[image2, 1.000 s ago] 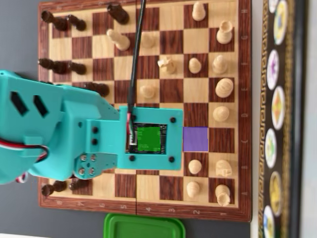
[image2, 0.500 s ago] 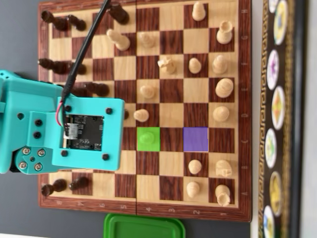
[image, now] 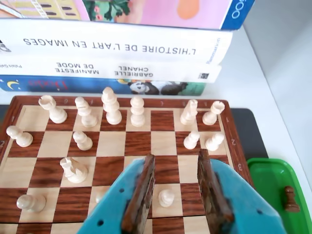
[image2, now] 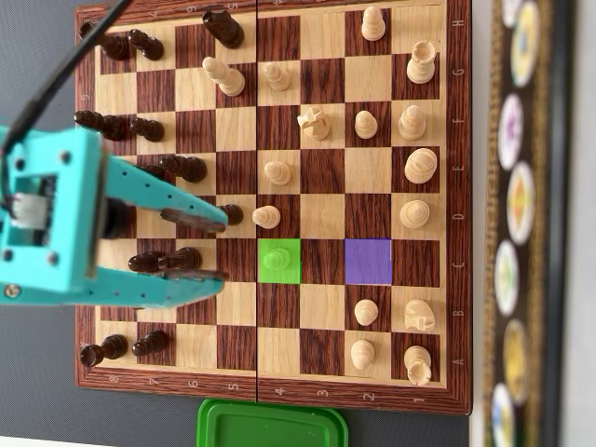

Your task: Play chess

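Grey table: chessboard, green tray (edge only).

Sixteen light pieces on one board; at least ten dark pieces showing; one green tray; four stacked books.

- You're looking at open squares between the gripper and the green square.
- A white pawn is sitting just beside that lane.
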`<control>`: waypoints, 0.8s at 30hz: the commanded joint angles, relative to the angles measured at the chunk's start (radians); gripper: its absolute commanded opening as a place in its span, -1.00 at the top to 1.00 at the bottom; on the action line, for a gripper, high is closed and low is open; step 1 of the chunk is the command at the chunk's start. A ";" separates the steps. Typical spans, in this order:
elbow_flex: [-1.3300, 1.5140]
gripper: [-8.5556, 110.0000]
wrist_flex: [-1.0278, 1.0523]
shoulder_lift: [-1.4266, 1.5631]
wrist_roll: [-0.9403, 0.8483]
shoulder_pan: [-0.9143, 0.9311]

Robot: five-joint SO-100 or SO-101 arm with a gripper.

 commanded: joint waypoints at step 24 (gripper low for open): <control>0.537 0.62 -0.813 0.600 0.098 -0.005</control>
